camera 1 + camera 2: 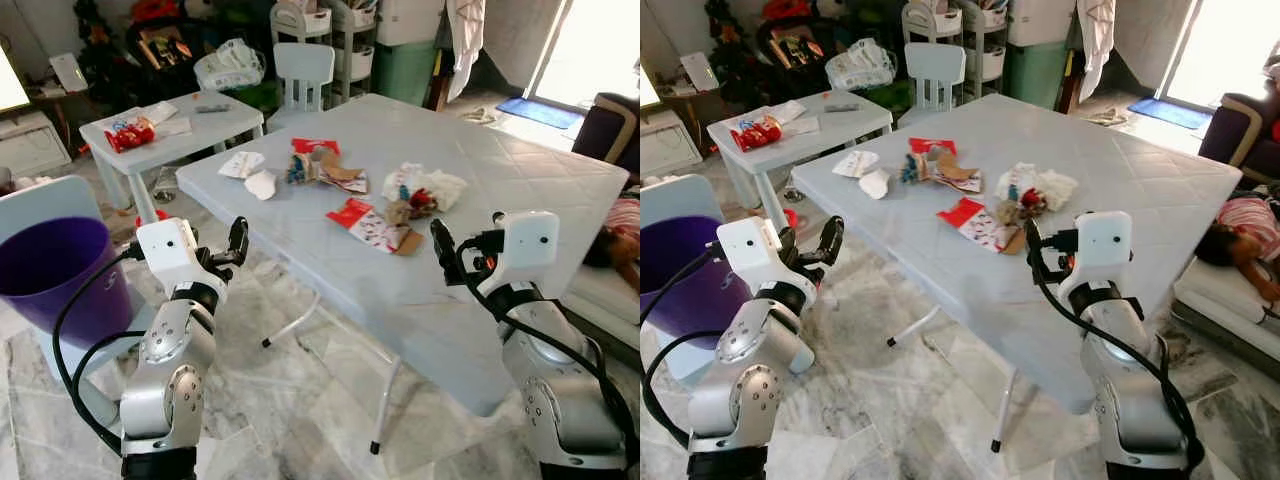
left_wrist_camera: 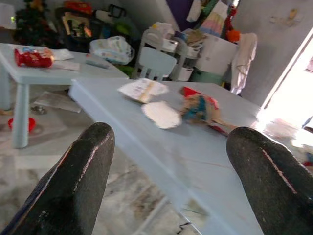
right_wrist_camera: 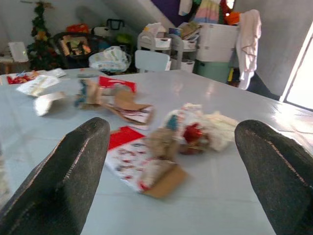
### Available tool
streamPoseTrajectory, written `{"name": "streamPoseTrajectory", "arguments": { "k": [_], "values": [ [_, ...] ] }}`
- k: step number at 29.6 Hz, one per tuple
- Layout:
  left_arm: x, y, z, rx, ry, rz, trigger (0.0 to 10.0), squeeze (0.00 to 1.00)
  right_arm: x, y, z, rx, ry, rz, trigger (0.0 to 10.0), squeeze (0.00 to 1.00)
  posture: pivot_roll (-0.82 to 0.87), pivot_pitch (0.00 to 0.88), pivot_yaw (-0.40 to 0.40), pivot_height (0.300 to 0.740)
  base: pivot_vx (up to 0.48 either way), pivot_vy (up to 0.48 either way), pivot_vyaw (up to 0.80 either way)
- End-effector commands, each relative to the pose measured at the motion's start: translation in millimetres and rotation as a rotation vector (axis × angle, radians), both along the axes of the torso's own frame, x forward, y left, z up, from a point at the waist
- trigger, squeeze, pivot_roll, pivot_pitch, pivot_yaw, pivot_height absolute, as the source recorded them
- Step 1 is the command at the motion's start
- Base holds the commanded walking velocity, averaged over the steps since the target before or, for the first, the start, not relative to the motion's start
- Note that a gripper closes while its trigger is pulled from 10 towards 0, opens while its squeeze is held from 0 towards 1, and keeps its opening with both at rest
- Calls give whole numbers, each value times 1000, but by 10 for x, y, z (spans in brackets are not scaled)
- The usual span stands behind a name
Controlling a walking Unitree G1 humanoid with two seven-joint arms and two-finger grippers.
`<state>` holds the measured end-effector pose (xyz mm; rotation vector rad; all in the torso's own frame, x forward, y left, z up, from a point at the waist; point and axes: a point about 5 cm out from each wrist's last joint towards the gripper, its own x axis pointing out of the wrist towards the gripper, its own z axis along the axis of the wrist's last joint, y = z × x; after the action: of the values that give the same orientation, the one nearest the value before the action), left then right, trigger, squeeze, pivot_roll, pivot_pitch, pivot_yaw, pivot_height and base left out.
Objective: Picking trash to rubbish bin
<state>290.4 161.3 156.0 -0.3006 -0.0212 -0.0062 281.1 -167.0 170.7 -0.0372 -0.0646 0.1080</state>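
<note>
Trash lies on the large grey table point(image 1: 520, 190): two white paper scraps point(image 1: 250, 172), a red and brown wrapper heap point(image 1: 322, 166), a red-and-white wrapper on cardboard point(image 1: 374, 227) and a crumpled white bag point(image 1: 427, 188). A purple bin point(image 1: 55, 268) stands at my left. My left gripper point(image 1: 234, 248) is open, held off the table's left corner, between bin and table. My right gripper point(image 1: 442, 250) is open over the table's near edge, just right of the red-and-white wrapper point(image 3: 139, 164). Both hold nothing.
A small white table point(image 1: 215, 122) with a red packet point(image 1: 128, 135) stands behind, with a white child's chair point(image 1: 303, 68) and shelves beyond. The big table's thin legs point(image 1: 385, 398) stand on the marble floor. A person point(image 1: 618, 238) lies on a couch at the right.
</note>
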Motion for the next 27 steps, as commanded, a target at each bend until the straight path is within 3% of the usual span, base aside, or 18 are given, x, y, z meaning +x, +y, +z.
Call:
{"name": "streamPoseTrajectory", "arguments": {
  "k": [1,18,27],
  "values": [
    [15,22,-9,8,15,8,10000,0,2,-10,46,-2,-19,-6,10000,0,4,0,-4,740,0,480,0],
    [48,48,3,24,20,8,10000,0,9,-5,41,-4,-19,-10,10000,0,6,0,2,740,0,472,0],
    [92,73,89,50,-21,-14,10000,0,22,1,41,-5,-20,-16,10000,0,9,0,11,740,0,0,-66]
  ]
}}
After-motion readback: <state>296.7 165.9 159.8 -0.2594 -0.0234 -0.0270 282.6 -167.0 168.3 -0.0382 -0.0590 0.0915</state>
